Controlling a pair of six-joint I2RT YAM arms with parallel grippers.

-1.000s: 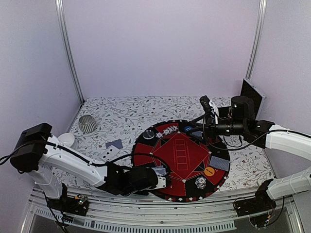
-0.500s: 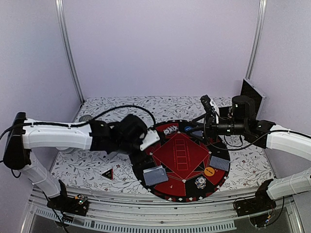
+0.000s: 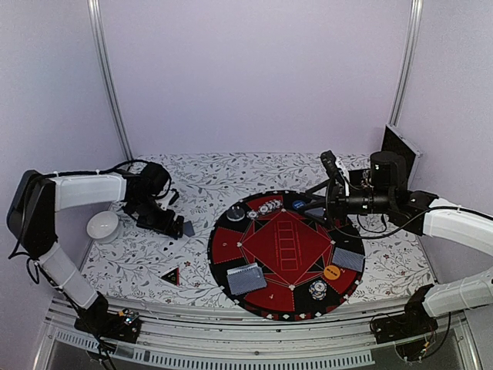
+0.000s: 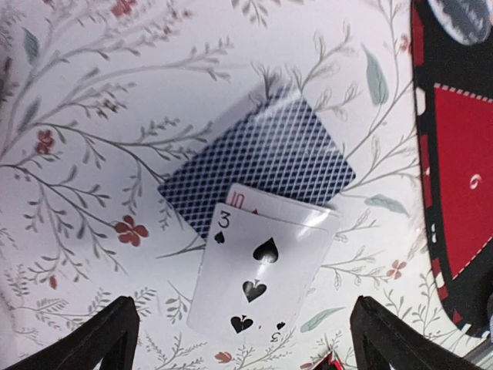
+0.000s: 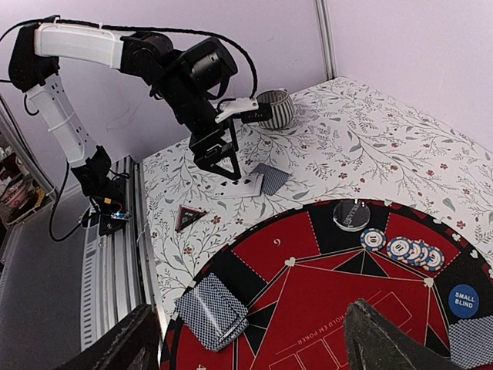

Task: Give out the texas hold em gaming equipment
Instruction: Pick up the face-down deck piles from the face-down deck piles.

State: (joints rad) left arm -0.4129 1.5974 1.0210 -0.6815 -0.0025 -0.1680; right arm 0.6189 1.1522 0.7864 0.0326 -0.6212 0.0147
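Observation:
My left gripper (image 3: 173, 225) hangs open just above loose playing cards (image 3: 187, 229) on the flowered cloth, left of the round mat (image 3: 231, 245). In the left wrist view a face-up three of spades (image 4: 262, 270) overlaps a blue-backed card (image 4: 262, 158), and a red-printed card peeks out between them; nothing is gripped. A black-red triangle (image 3: 170, 275) lies nearer me. On the mat are card stacks (image 3: 246, 277) (image 3: 347, 258), striped chips (image 3: 269, 206) (image 3: 318, 289), an orange disc (image 3: 332, 272), a dark disc (image 3: 236, 213) and a blue disc (image 5: 464, 299). My right gripper (image 3: 323, 185) is open above the mat's far right.
A white bowl (image 3: 102, 225) sits by the left wall under my left arm. A ribbed cup (image 5: 276, 108) stands behind the left gripper. A black panel (image 3: 400, 150) leans at the back right corner. Cables trail from both arms.
My left arm has swung from the card stack at the mat's near edge, across the mat's left side, out to the loose cards on the cloth, and its jaws have opened. The right arm is still.

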